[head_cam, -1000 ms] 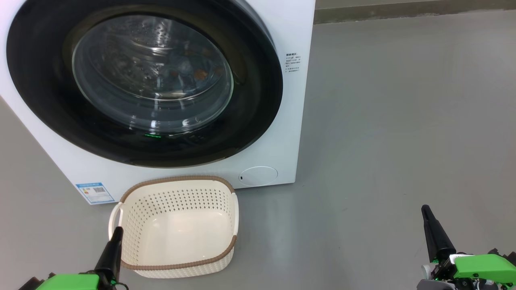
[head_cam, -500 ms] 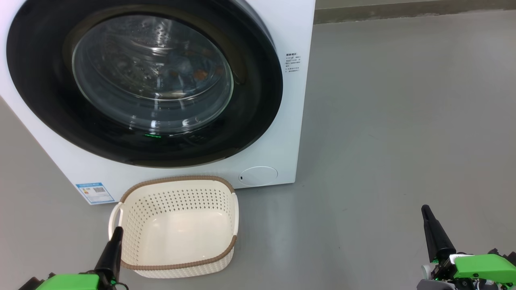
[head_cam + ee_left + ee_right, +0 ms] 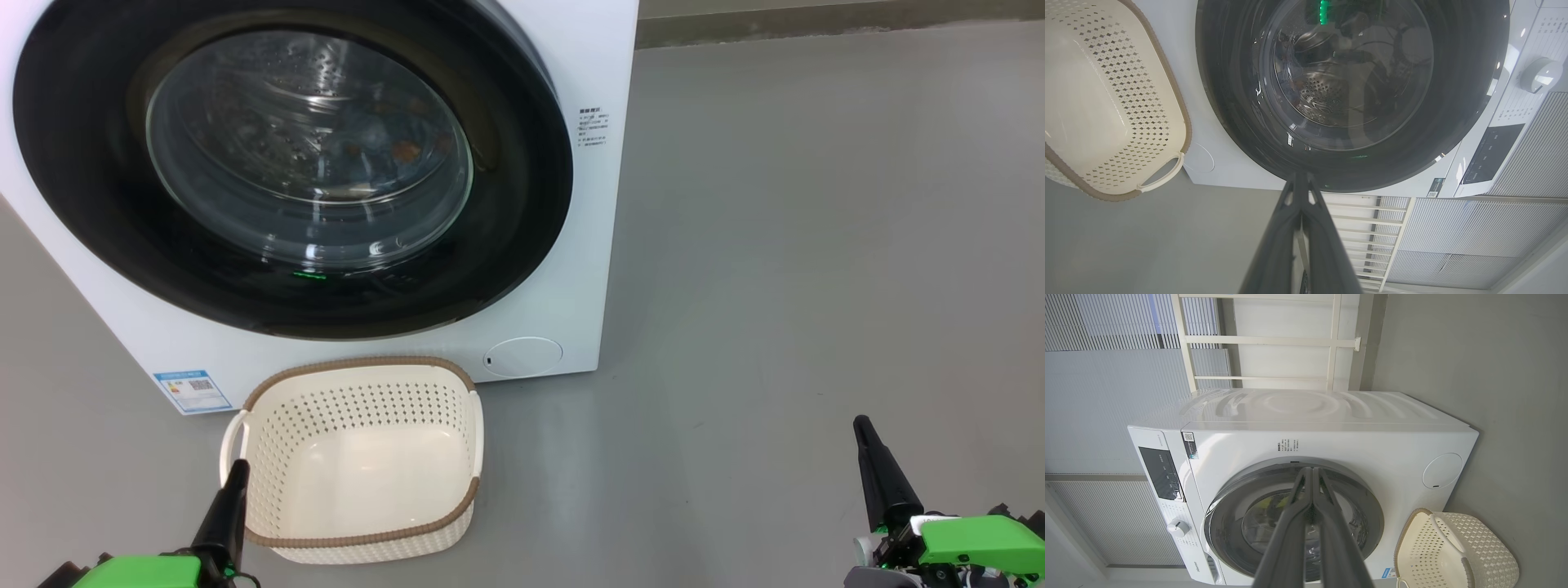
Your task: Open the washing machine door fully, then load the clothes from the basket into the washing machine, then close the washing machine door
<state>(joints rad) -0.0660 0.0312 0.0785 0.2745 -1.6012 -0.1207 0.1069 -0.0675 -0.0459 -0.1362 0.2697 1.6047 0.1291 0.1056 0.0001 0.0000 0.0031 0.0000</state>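
1. The washing machine point(image 3: 596, 65) is our landmark. The washing machine door point(image 3: 310, 155) sits shut and flush in its front face, with no gap showing at the glossy black rim.
2. The basket point(image 3: 359, 362) stands on the floor just in front of the machine's lower edge, below the door. It is upright and holds nothing.
3. The clothes point(image 3: 384, 139) are inside the machine's drum, behind the door glass. Reflections blur them, so we read the orange specks on pale blue as probably the printed garment.
4. The left gripper point(image 3: 238, 467) has its fingers pressed together and carries nothing. It hangs in front of the machine, its tip over the basket's near-left rim in the head view.
5. The right gripper point(image 3: 861, 425) is likewise pressed together and bare. It is well off to the machine's right, over open floor.
6. Handling, door: we judge it stiff and fairly heavy, swinging on a hinge. The rim is slick and the glass bowl breakable, so pads may slide. We would hook the rim's outer edge and never push on the glass.
7. Handling, clothes: soft, limp and light, and they will drape and snag. We would pinch a bunched fold, not a flat layer.
8. Handling, basket: light, rigid plastic that skids easily when nudged. We would take it by a side handle.
9. Judged from this layout, all three steps look done.
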